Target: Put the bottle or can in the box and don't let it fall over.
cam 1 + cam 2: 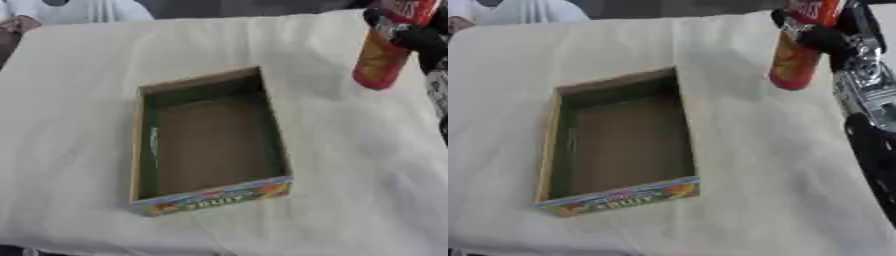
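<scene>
Open cardboard box [210, 145] at centre frame on the cloth-covered tabletop [350, 190], its printed, colourful end panel nearest the lower edge and its interior bare. At upper right, the right hand [820, 37], black fingers curled round a tall red-and-orange can [796, 55], holds it tilted above the cloth, beyond and to the right of the box. The left hand is out of frame.
</scene>
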You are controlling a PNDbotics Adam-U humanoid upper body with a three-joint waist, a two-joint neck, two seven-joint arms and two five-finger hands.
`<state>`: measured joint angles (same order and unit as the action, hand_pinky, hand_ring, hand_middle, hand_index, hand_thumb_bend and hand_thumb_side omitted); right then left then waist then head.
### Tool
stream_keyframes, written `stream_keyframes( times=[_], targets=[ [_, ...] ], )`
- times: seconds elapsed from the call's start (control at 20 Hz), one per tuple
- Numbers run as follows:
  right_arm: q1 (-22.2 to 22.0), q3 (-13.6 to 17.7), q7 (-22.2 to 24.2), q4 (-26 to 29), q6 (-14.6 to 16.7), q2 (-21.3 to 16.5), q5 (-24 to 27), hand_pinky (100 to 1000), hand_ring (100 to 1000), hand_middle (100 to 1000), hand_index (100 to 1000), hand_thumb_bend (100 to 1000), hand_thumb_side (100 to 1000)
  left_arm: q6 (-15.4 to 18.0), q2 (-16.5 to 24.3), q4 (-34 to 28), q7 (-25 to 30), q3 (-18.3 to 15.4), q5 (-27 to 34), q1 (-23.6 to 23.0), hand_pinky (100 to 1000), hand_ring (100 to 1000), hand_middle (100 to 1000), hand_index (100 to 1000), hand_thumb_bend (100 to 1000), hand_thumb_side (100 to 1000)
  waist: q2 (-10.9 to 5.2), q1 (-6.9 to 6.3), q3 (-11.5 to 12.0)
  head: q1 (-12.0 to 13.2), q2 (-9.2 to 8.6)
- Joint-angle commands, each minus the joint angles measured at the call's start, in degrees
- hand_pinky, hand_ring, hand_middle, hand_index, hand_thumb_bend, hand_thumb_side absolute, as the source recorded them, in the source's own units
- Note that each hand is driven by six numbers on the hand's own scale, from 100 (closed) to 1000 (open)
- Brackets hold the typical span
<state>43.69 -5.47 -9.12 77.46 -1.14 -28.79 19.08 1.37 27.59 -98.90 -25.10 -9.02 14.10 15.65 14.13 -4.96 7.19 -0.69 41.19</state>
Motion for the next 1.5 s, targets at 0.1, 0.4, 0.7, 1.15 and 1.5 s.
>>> stream_keyframes(
  times=[0.1,0.4,0.7,1.15,1.5],
  targets=[
    [3.8,-3.6,1.8,6.8,-2.3,1.9,0.9,313,198,253,235,406,100,0.1,1.5,-0.6,0.3,-0.7,-0.1,0.7,678,743,612,739,712,257,-1.66,0.29,-0.1,-0.4,0.23],
    [7.4,-8.8,3.7,10.7,-7.9,9.4,1.7,311,199,251,235,409,100,0.2,1.6,-0.6,0.4,-0.7,-0.1,0.8,679,743,612,739,710,256,-1.89,0.47,0.3,-1.3,0.24],
    [8.2,-12.7,4.3,11.6,-8.7,15.7,2.1,309,197,248,234,405,100,0.3,1.5,-0.5,0.1,-1.1,0.1,0.8,679,742,611,739,709,254,-1.73,0.78,0.9,-2.0,0.19],
    [4.0,-17.7,4.2,17.0,-7.7,12.9,6.3,317,208,259,241,395,100,0.5,1.8,-0.6,-0.1,-1.4,0.0,1.1,679,742,611,738,708,253,-1.44,1.46,1.8,-2.6,0.07],
    [3.3,-19.5,2.5,16.1,-7.9,12.2,6.0,524,411,468,478,533,100,0.5,1.9,-0.6,-0.3,-1.6,0.0,1.1,679,741,610,738,708,253,-1.27,1.72,2.1,-2.6,0.07]
  ],
)
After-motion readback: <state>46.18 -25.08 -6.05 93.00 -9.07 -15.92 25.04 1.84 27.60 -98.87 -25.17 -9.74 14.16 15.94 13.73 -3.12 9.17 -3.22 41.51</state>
